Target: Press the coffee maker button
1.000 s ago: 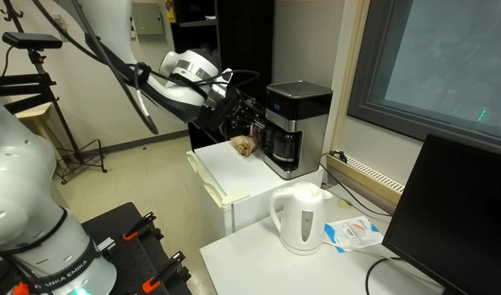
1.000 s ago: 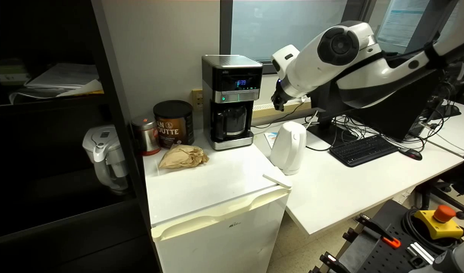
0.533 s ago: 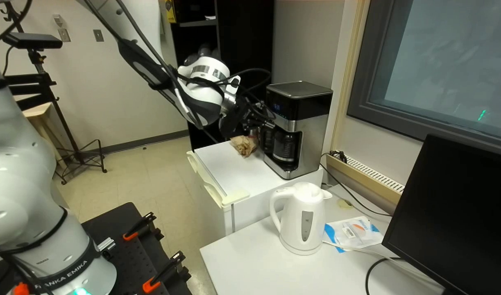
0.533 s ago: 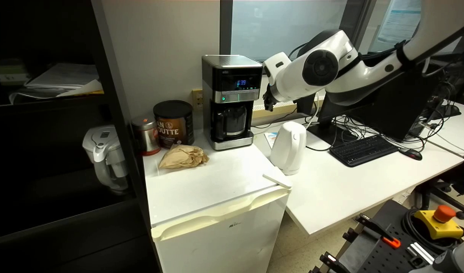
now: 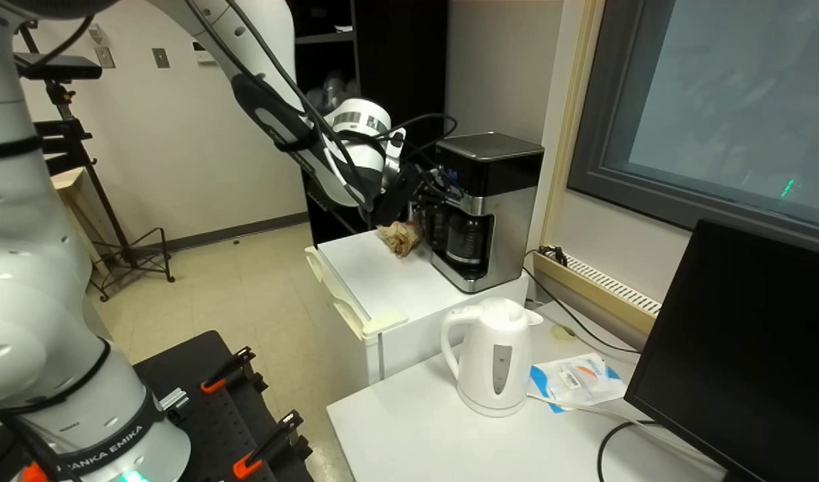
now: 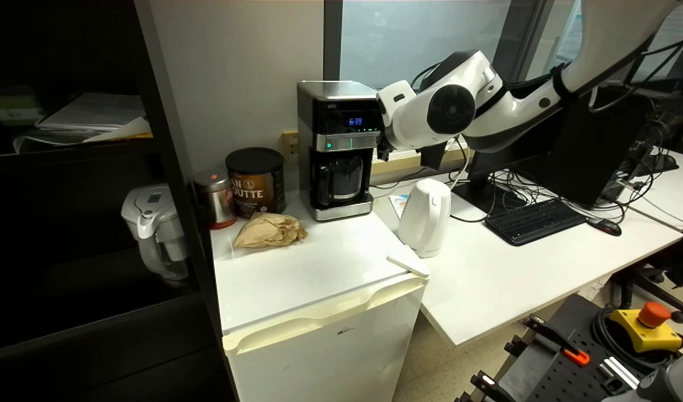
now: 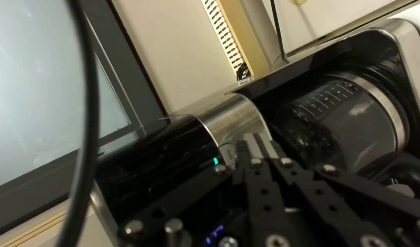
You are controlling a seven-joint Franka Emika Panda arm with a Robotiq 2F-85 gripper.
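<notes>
The coffee maker (image 5: 513, 227) is a boxy black machine with a silver band and dark carafe; it also shows in an exterior view (image 6: 310, 123) with a lit blue display. In the wrist view its silver band (image 7: 235, 116) and the carafe (image 7: 347, 127) fill the middle and right. A grey button (image 7: 227, 154) on the band is partly hidden by my finger. My gripper (image 7: 259, 144) has its fingers together and empty, tips in front of the band beside that button. Whether they touch it cannot be told. In an exterior view the gripper (image 5: 453, 194) is at the machine's front.
The machine stands on a white mini fridge (image 6: 319, 279) with a brown paper bag (image 6: 271, 230) and a coffee can (image 6: 256, 184). A white kettle (image 5: 499, 355) stands on the lower desk nearby. A monitor (image 5: 751, 348) stands on that desk. A cable (image 7: 86, 120) hangs across the wrist view.
The arm and gripper have moved steadily toward the front of the coffee maker, so the fingertips are now close to its silver band. The other objects have not moved.
</notes>
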